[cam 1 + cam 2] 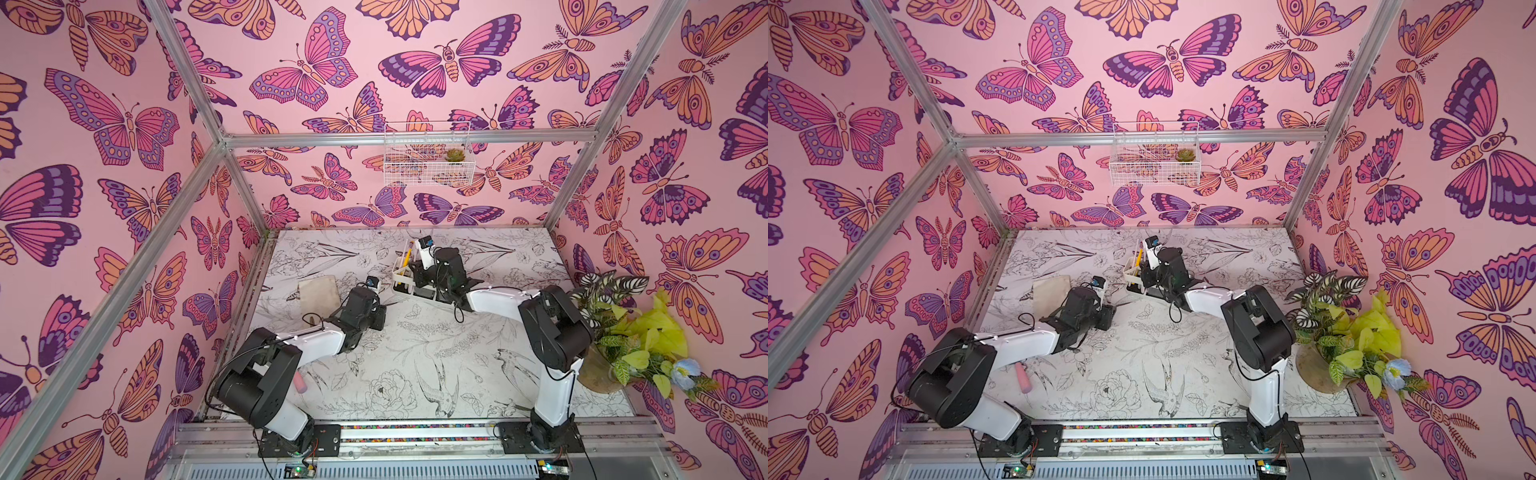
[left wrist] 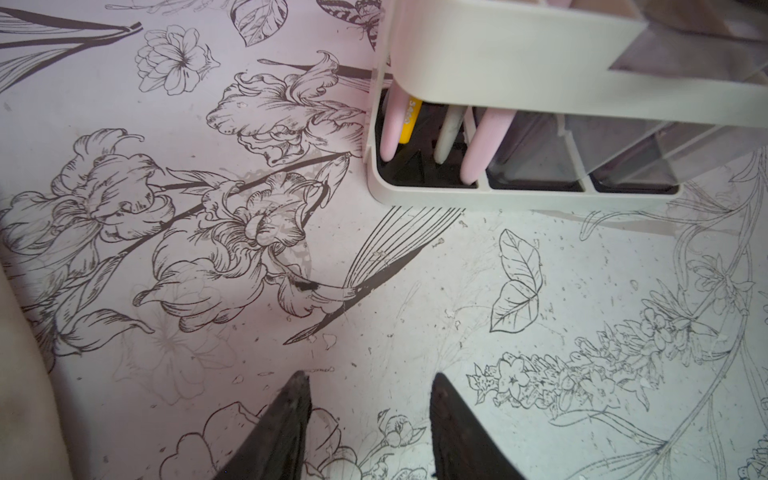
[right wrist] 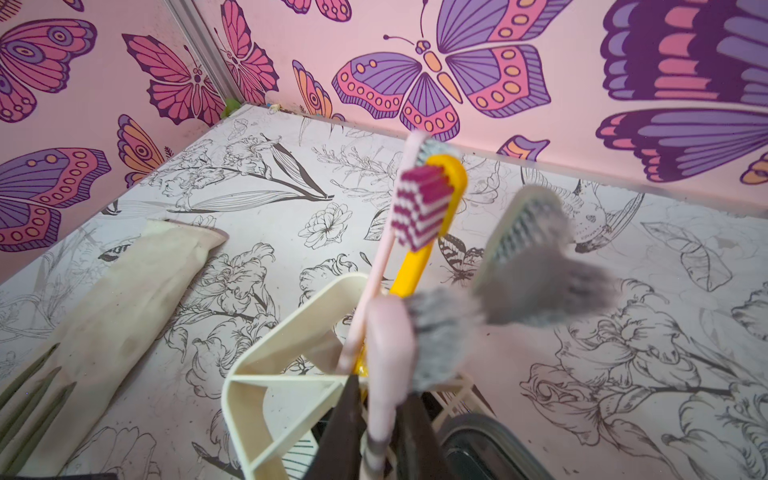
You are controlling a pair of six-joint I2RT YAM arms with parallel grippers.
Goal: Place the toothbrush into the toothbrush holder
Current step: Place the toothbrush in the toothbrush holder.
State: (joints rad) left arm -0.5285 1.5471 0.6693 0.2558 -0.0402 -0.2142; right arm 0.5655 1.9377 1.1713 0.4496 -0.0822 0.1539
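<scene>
Pink butterfly-print walls (image 1: 124, 124) enclose a bench (image 1: 399, 349) covered in black-and-white flower and bird drawings. A potted plant (image 1: 611, 328) stands at its right edge; a wire basket (image 1: 428, 168) hangs on the back wall. A cream cloth (image 3: 124, 291) lies flat. Toward the back stands the toothbrush holder (image 3: 257, 399), the pink toothbrush (image 3: 388, 345) upright in its slot section among other brushes. The right claw (image 3: 381, 388) flanks its handle closely (grip or gap, cannot tell); the left claw (image 2: 370, 376) hangs parted, empty.

Soft, bright light fills every view, and shadows on the table (image 1: 419, 345) are faint. In the right wrist view the close pink toothbrush (image 3: 388, 340) and a grey brush head (image 3: 540, 282) look blurry.
</scene>
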